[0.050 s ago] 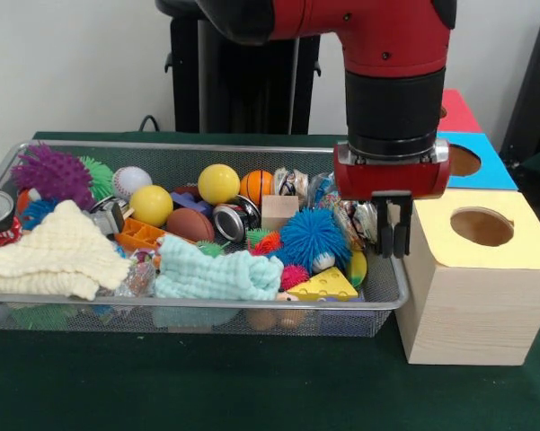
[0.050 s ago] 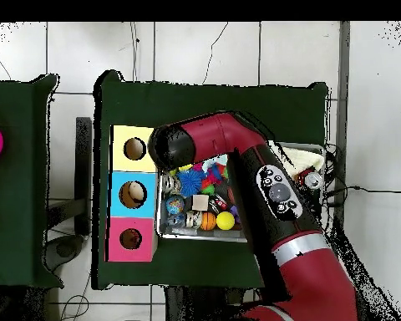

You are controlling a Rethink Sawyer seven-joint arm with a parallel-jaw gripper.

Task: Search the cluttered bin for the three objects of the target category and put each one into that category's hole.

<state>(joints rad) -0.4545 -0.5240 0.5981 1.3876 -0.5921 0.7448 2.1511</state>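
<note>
1. The arm [image 1: 386, 54] drops into the front view from above. Its black wrist section stands vertical over a red head. From overhead the arm [image 2: 271, 188] runs from the base across the mesh bin and bends toward the boxes.
2. The gripper [image 1: 394, 235] hangs at the end of the mesh bin [image 1: 198, 310] nearest the yellow-topped box [image 1: 481, 278]. It sits just over the bin's corner rim, beside that box.
3. The two dark fingers [image 1: 386, 235] point straight down and stand close together. Nothing shows between them. Whether they are fully clenched, I cannot tell.
4. The bin is packed. A blue spiky ball [image 1: 313, 238] lies just bin-side of the gripper. A yellow wedge [image 1: 323, 287] lies by the bin's near rim, below that ball.
5. Further along the bin from the gripper: a wooden block [image 1: 278, 212], an orange ball [image 1: 256, 186], a yellow ball [image 1: 218, 183] and a brown football [image 1: 190, 224].
6. A mint cloth [image 1: 216, 274] lies mid-bin against the near rim. A cream cloth [image 1: 54, 256] and a purple spiky ball [image 1: 52, 173] fill the bin end farthest from the gripper.
7. Three boxes stand in a row off the bin's gripper end. Beyond the yellow one come a blue-topped box [image 1: 485, 171] and a red-topped box [image 1: 458, 112]. Each has a round hole in its top.
8. The yellow box's hole [image 1: 482, 227] looks empty.
</note>
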